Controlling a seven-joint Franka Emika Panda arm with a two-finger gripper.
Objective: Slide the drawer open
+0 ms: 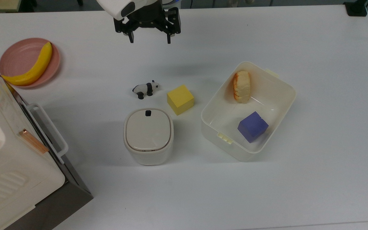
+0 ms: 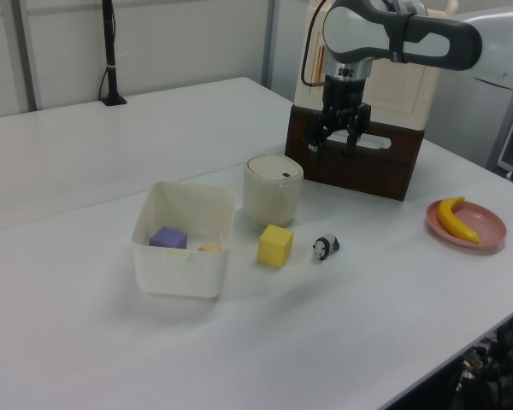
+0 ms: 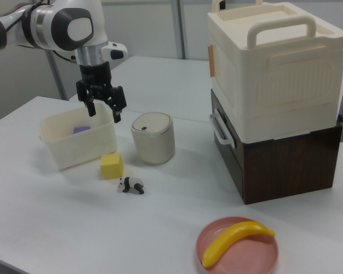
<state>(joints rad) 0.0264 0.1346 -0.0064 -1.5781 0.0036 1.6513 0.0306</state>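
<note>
Top view shows my gripper [image 1: 149,41] hanging above the white table [image 1: 315,179] near its far edge, with both fingers spread apart and nothing between them. The drawer [image 1: 48,145] is at the top view's left, well apart from me. It sits closed in a dark brown cabinet [image 3: 288,162], under a cream box [image 3: 274,68] with a handle on top. Its white loop handle [image 1: 50,128] points toward the middle of the table. Below me in the top view stand a small panda figure [image 1: 145,89], a yellow cube [image 1: 180,99] and a cream lidded container [image 1: 148,135]. On the top view's right, a white tub [image 1: 286,95] holds a purple cube [image 1: 252,126] and a piece of bread [image 1: 241,86]. A banana [image 1: 32,67] lies on a pink plate [image 1: 18,56] beside the cabinet.
</note>
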